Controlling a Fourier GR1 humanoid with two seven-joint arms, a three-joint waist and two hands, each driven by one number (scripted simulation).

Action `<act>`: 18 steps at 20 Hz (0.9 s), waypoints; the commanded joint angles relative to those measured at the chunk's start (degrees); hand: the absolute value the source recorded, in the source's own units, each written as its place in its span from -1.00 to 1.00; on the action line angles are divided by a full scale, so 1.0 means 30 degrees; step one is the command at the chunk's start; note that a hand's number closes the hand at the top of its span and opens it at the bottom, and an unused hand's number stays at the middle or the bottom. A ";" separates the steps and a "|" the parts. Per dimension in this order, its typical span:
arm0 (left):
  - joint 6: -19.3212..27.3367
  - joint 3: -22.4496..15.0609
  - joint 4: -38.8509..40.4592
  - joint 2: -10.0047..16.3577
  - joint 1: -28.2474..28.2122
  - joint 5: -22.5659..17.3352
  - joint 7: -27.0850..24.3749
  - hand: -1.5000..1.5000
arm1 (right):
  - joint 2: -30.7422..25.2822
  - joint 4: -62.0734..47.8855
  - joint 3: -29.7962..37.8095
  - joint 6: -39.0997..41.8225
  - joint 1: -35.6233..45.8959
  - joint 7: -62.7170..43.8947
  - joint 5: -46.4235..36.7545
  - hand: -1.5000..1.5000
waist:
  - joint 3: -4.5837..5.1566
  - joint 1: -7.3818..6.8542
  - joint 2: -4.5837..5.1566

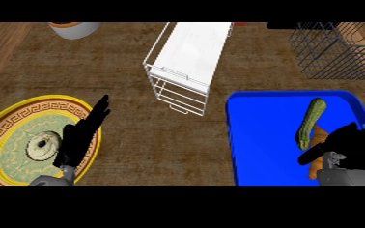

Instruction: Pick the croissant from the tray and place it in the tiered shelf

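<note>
Since the right hand (335, 144) lies across the croissant (320, 136) near the right edge of the blue tray (264, 140), fingers not yet closed round it, the step in hand is judged the grasp. A cucumber (311, 121) lies just beside the croissant, so raise straight up before travelling, not sideways. The tiered shelf (187, 60) stands off the tray's far-left corner, with bare counter (164, 140) between. The left hand (84, 136), fingers straight, rests over the plate (21, 125) at the counter's left edge, outside the route.
</note>
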State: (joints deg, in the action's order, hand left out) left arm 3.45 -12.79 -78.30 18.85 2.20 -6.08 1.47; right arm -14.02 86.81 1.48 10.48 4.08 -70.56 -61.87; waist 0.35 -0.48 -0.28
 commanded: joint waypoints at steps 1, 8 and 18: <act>0.0279 -0.0116 0.0086 -0.0300 -0.0230 0.0434 -0.0212 0.00 | 0.1030 0.0008 -0.0025 0.2340 0.0819 -0.4361 -0.1032 -1.00 | -0.0093 0.0081 0.0083; -0.0370 0.0311 -0.0316 -0.0051 -0.0290 0.0002 0.0386 0.00 | 0.1693 -0.2391 0.1659 0.0619 0.0414 -0.1790 -0.1973 -1.00 | -0.0123 -0.0054 0.0141; -0.0721 0.0776 0.0459 -0.0403 -0.0362 0.0450 -0.0210 0.00 | 0.1980 -0.1776 0.1699 0.1164 0.0268 0.0640 -0.3096 1.00 | -0.0109 0.0165 0.0089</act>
State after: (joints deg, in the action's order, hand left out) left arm 2.08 -11.17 -78.17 17.78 1.29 -4.65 0.99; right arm -9.46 82.27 8.36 12.47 6.53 -62.37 -67.82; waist 0.90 -0.32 -0.77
